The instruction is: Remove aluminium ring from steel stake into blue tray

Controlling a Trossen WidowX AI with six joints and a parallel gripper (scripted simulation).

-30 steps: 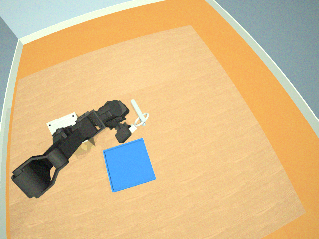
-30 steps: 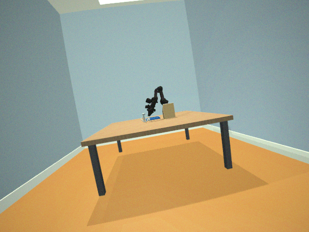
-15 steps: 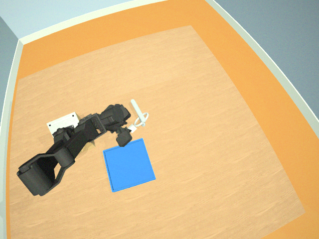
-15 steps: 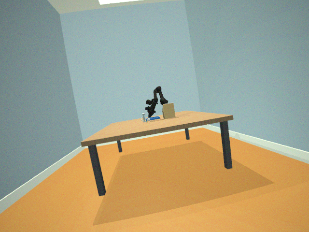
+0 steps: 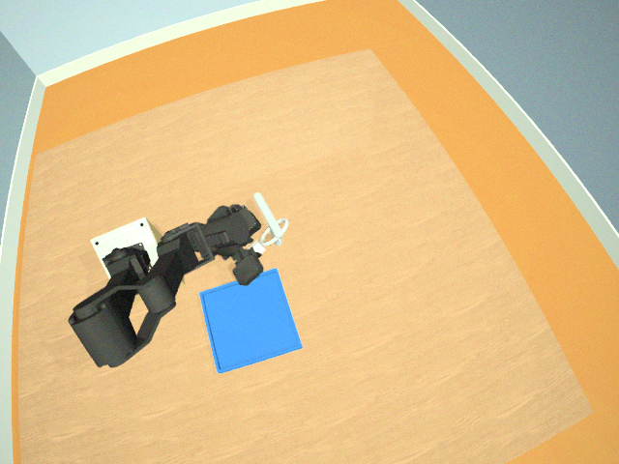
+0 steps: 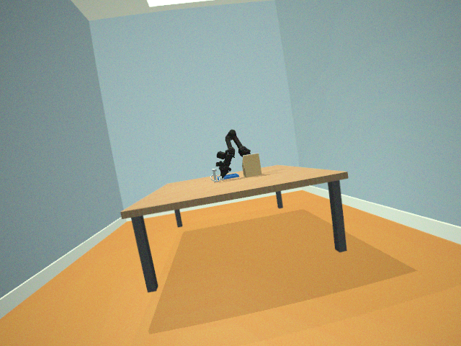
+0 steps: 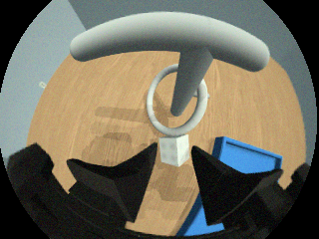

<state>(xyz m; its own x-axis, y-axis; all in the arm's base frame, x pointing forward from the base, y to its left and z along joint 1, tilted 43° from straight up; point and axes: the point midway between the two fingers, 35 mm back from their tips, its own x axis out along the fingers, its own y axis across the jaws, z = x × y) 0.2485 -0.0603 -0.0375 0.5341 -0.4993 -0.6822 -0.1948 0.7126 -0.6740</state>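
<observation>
Holds the gripper (image 5: 253, 246) (image 6: 222, 176) (image 7: 174, 146) partway open, low over the wooden table (image 5: 374, 249) (image 6: 223, 189) (image 7: 75, 95), on the side of the aluminium ring (image 5: 286, 224) (image 6: 212, 179) (image 7: 151, 102) where the welded tab (image 5: 258, 247) (image 7: 174, 150) sticks out. Grasps nothing: in the wrist view, shows a gap on either side of the pale, blocky tab, with a dark fingertip to its left and another to its right in the picture. Leaves the ring around the steel stake (image 5: 279, 242) (image 6: 215, 176) (image 7: 186, 82), near its foot and below the cross-bar (image 5: 266, 212) (image 6: 214, 169) (image 7: 169, 32); cannot tell whether flat or slightly tilted. Has the blue tray (image 5: 250, 319) (image 6: 231, 175) (image 7: 249, 156) near the stake, with no ring inside. Reaches out, elbow bent high, from a pale pedestal (image 5: 142, 225) (image 6: 251, 164) on the same table.
</observation>
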